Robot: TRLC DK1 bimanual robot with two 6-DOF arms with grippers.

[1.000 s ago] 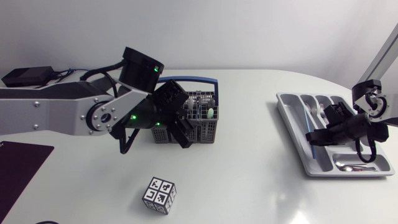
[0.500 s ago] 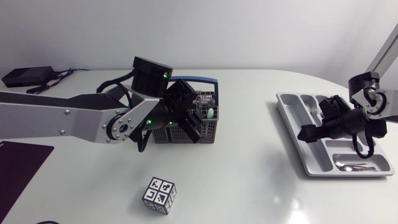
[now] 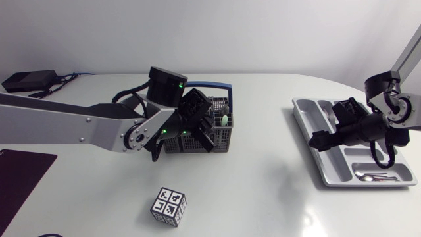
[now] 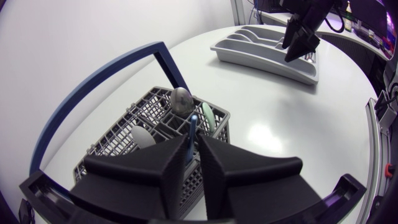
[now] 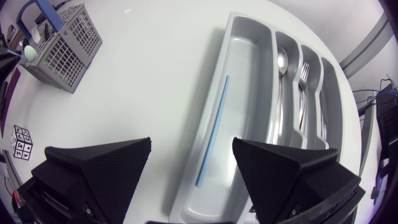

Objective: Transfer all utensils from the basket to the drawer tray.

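left gripper advanced into basket, blue utensil pinched between jaws

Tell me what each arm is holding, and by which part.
The left gripper appears to grip a blue utensil by its upper end, standing in the basket. The right gripper holds nothing, fingers open.

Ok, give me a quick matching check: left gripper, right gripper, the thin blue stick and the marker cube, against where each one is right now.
Things:
1. left gripper
2. right gripper
3. thin blue stick
4. marker cube

Places or states:
A. lying in the widest compartment of the drawer tray
B. on the table, apart from the basket
C. over the basket
D. open, above the drawer tray

Pairs: 1-C, 2-D, 3-A, 4-B.
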